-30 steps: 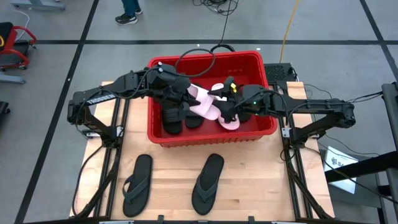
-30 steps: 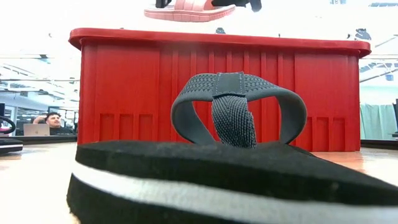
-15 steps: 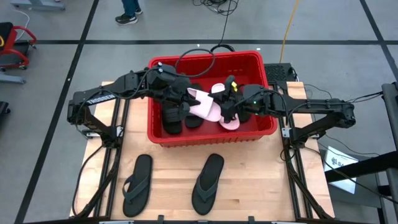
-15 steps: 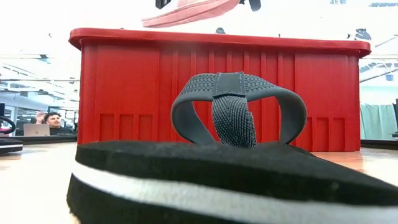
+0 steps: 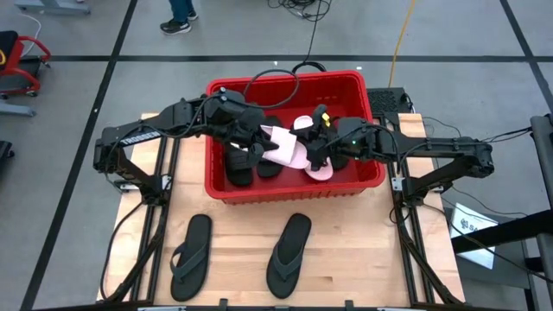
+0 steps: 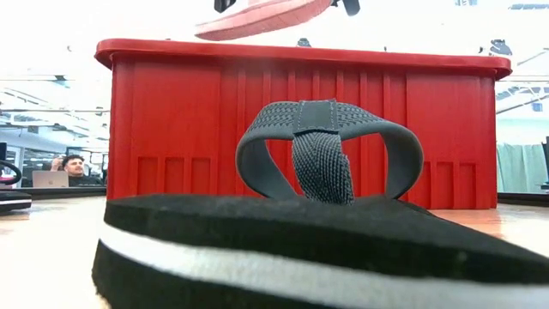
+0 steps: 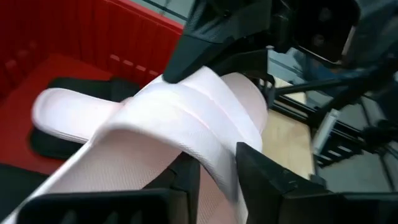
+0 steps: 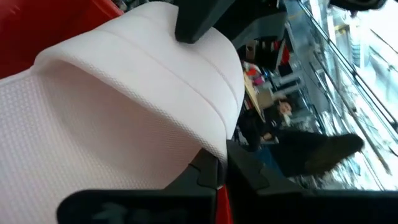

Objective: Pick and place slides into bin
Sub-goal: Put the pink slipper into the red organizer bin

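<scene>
Both arms reach over the red bin [image 5: 367,177], which stands at the far half of the table [image 5: 238,250]. Between them a pale pink slide [image 5: 285,149] hangs above the bin, tilted; in the low view its sole [image 6: 257,17] shows over the bin's rim, one end lower than the other.

The right gripper [image 5: 313,151] is clenched on this slide: in the right wrist view its two fingers [image 8: 208,171] are pressed together on the edge of the wide strap [image 8: 155,74].

The left gripper [image 5: 257,138] is at the other end of the same slide. In the left wrist view its fingers [image 7: 267,177] stand apart on either side of the strap's edge, so it is released or only loose; I cannot tell if it touches the slide.

A second pink slide [image 5: 318,169] lies in the bin just beside the right gripper. Black slides [image 5: 242,164] lie on the bin's floor under the left arm.

Two black flip-flops [image 5: 192,256] lie on the table in front of the bin, apart from each other.
</scene>
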Controlling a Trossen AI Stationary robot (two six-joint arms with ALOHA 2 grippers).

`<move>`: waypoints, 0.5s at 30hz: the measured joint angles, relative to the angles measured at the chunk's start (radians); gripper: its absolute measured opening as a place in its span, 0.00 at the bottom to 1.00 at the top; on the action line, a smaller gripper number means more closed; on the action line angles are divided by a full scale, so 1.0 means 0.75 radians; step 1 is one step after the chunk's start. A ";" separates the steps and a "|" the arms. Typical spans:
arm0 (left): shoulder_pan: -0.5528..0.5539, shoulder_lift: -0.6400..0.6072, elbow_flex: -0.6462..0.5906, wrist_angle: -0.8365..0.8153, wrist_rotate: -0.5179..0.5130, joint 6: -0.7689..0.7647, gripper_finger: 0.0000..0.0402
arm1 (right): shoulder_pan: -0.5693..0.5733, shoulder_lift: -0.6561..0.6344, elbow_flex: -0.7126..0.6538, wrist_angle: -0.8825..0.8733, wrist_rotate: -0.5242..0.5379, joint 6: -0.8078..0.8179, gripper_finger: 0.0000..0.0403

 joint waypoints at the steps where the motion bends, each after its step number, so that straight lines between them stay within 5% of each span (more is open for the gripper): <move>1: 0.000 0.000 0.000 0.000 -0.025 -0.001 0.25 | 0.000 0.000 0.000 -0.002 0.028 0.000 0.00; 9: 0.025 -0.002 -0.001 0.000 -0.079 0.093 0.33 | 0.000 -0.029 0.001 -0.124 0.191 0.045 0.00; 15: 0.061 -0.015 -0.001 0.000 -0.077 0.110 0.33 | -0.003 -0.077 0.001 -0.210 0.476 0.182 0.00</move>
